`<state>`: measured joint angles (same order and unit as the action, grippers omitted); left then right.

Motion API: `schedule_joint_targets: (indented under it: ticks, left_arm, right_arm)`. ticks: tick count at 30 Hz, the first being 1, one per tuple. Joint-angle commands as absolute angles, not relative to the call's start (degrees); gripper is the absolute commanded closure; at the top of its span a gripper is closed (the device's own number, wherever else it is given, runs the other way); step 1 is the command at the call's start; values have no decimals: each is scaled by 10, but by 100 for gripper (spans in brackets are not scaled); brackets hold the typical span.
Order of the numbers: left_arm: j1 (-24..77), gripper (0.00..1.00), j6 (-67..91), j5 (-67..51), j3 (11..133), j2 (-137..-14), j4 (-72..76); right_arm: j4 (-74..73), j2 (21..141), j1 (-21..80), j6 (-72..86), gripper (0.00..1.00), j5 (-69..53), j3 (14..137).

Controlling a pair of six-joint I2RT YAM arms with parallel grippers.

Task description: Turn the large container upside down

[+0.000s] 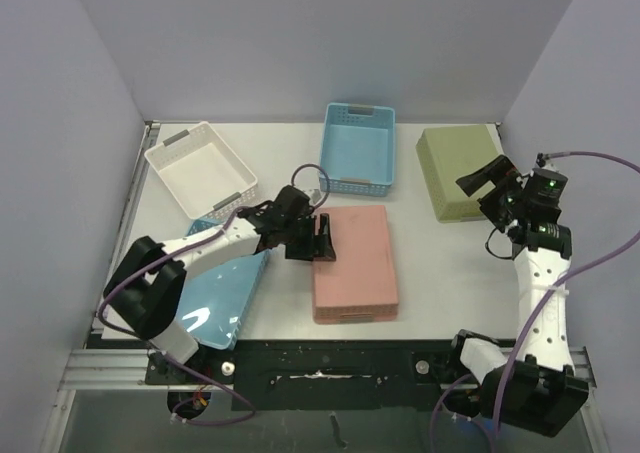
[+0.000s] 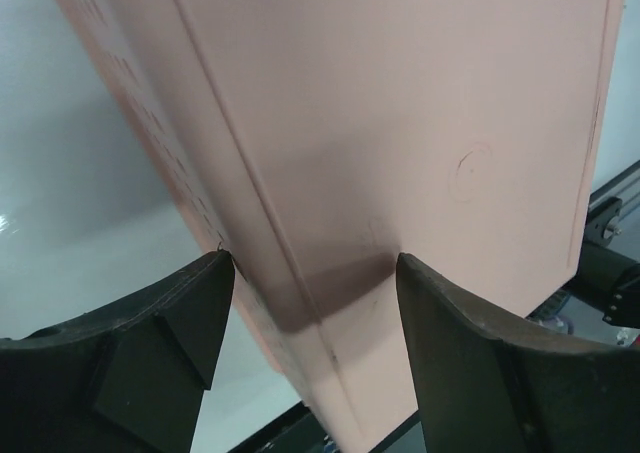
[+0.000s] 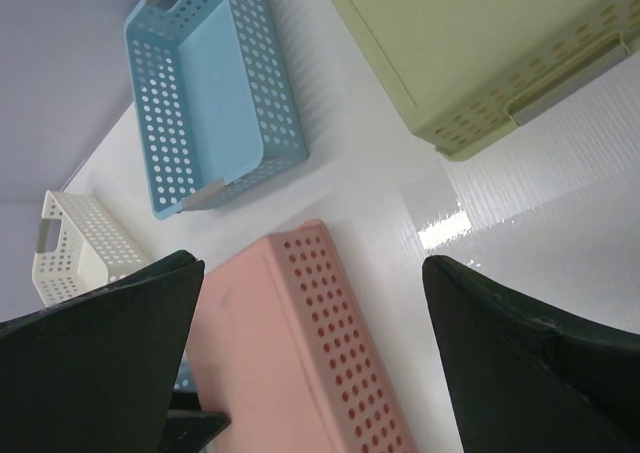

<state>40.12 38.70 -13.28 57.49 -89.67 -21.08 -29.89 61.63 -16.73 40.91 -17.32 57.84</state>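
Note:
The large pink container (image 1: 355, 263) lies bottom-up in the middle of the table, its flat base facing up and its perforated side walls down. It also shows in the left wrist view (image 2: 400, 123) and the right wrist view (image 3: 300, 353). My left gripper (image 1: 318, 238) is open at the container's left long edge. In the left wrist view, the gripper (image 2: 315, 273) has its jaws straddling that edge with a gap on both sides. My right gripper (image 1: 485, 188) is open and empty, raised at the right by the green container; its wrist view (image 3: 312, 263) looks down on the table.
A green container (image 1: 455, 171) lies bottom-up at the back right. A blue perforated basket (image 1: 358, 146) stands at the back centre and a white basket (image 1: 200, 168) at the back left. A light blue container (image 1: 215, 298) lies under my left arm.

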Motion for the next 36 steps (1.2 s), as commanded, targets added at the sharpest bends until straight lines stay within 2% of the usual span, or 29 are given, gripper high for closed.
schedule_joint_targets:
  ticks: [1,8,11,14,19,22,24,28,36]
  left_arm:
    - [458,35,417,-174,675,-967,-96]
    - [532,36,417,-234,876,-1151,-16]
    - [547,38,405,-258,936,-1180,-22]
    - [543,38,386,-266,912,-1138,-26]
    - [512,37,383,-291,786,-996,-40]
    - [499,37,380,-272,726,-912,-67]
    - [484,37,377,-235,701,-866,-96]
    - [427,37,383,-170,685,-800,-175]
    - [314,36,361,-113,700,-751,-256]
  right_arm:
    - [-388,548,-164,407,2,-150,596]
    - [-451,518,-163,401,2,-114,642]
    - [-474,523,-164,387,2,-99,649]
    - [-481,523,-164,373,2,-101,634]
    - [-445,536,-157,355,2,-158,587]
    - [-410,556,-109,369,2,-151,580]
    - [-389,579,-38,392,2,-99,583]
    - [-365,683,112,422,2,-17,614]
    - [-319,880,164,384,2,-8,717]
